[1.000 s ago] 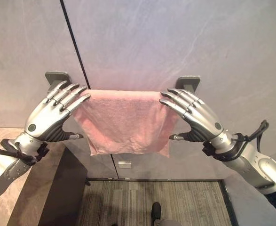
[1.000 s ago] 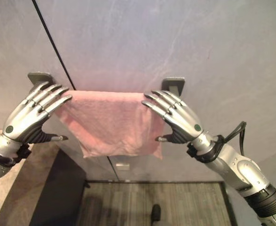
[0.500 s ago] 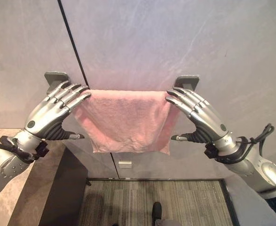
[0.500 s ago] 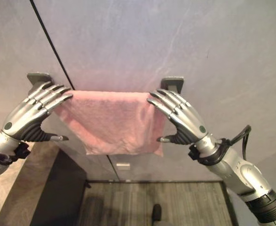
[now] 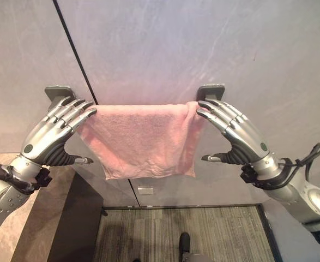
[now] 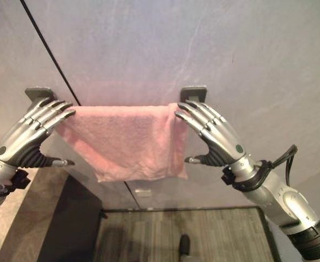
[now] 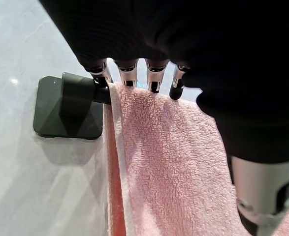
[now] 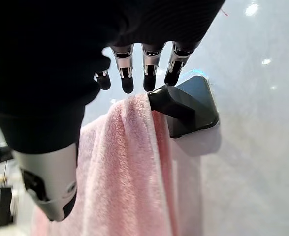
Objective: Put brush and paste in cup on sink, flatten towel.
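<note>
A pink towel hangs over a wall rail between two dark brackets, the left bracket and the right bracket. My left hand is open, its straight fingers resting on the towel's left top edge by the bracket. At the towel's right top edge my right hand is open too, fingertips touching the cloth beside the bracket. The towel's lower hem hangs slightly uneven.
A grey stone wall with a dark vertical seam backs the rail. A stone counter with a dark side panel stands at the lower left. Striped carpet floor lies below.
The right hand has slid outward along the rail. The right hand now sits close to the right bracket. The view has shifted a little.
</note>
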